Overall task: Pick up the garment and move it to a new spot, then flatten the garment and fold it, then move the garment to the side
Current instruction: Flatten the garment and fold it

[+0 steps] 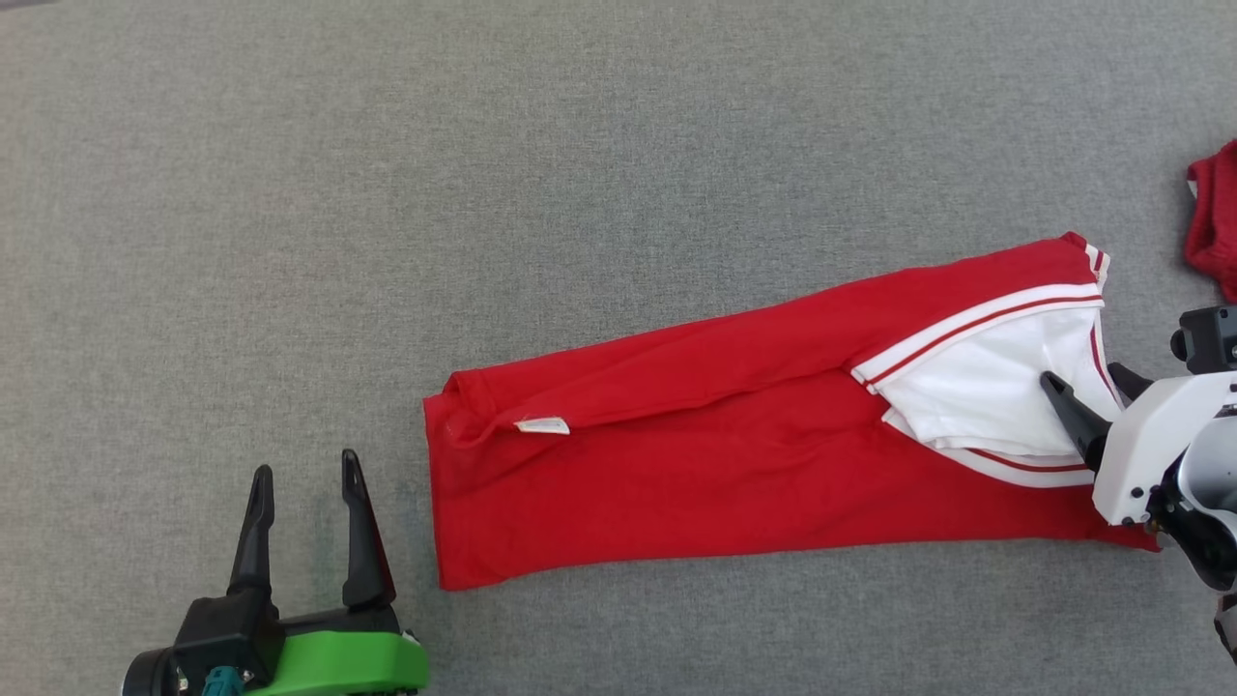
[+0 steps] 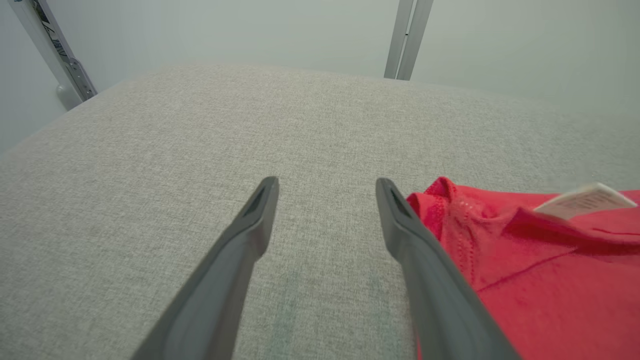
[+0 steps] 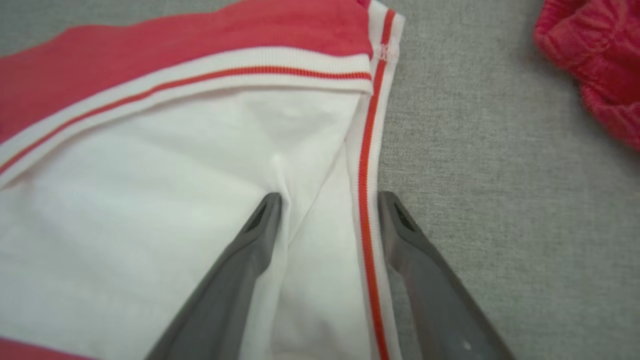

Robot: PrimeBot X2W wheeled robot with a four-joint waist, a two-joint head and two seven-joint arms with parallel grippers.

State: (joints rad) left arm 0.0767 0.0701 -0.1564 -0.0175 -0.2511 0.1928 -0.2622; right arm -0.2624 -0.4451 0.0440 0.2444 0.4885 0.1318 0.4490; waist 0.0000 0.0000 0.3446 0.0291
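red garment flat on the bench, both claws spread, nothing gripped
garment folded lengthwise, lying mid-right; white tag near its left end. left claw over bare bench just beside that end. right claw straddles the striped white trim at the right end. second red cloth near, far right.

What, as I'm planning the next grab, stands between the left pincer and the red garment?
Nothing visible does. The open left pincer is just beside the left end of the garment, with only a strip of bare grey surface between them. In the left wrist view the fabric's edge lies right beside it.
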